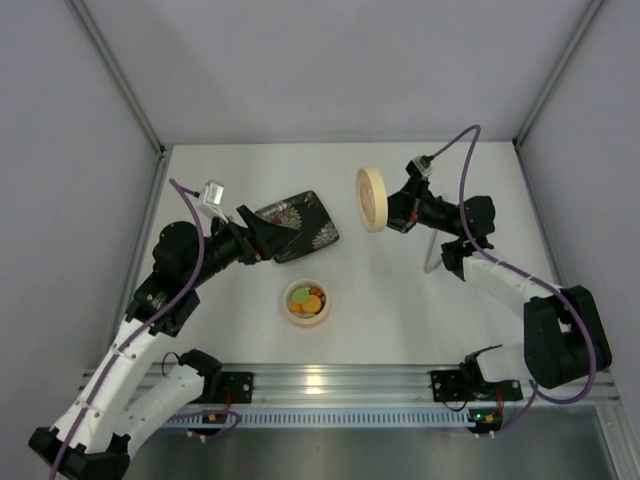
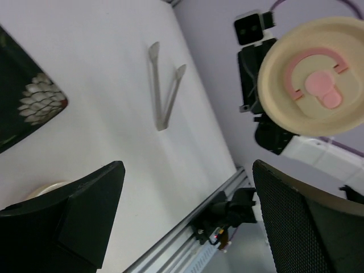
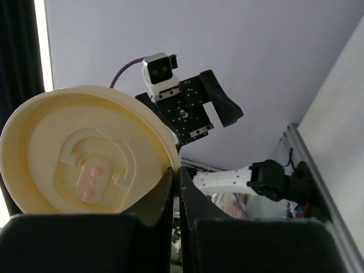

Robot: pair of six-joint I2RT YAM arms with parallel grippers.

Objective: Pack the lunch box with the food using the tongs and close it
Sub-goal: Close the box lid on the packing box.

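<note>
Top external view showed the right gripper (image 1: 390, 214) clamped on the rim of the cream disc lid (image 1: 371, 199) with a pink mark, held on edge, far and right of the small round pink-rimmed lunch box (image 1: 293, 318) — coin-sized orange, green and reddish-brown food pieces (image 1: 309, 297) lay inside it. The left gripper (image 1: 262, 243) hung spread wide, empty, over the black floral plate (image 1: 308, 220). Closing well meant turning the lid flat, centring it over the rim — then pressing evenly.

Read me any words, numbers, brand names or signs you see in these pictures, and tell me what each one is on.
No words, numbers or brand names can be read in any view.
The lid bears only a pink arc and two pink round blobs, a shape rather than lettering.
The black plate carries a flower pattern, no text.
</note>
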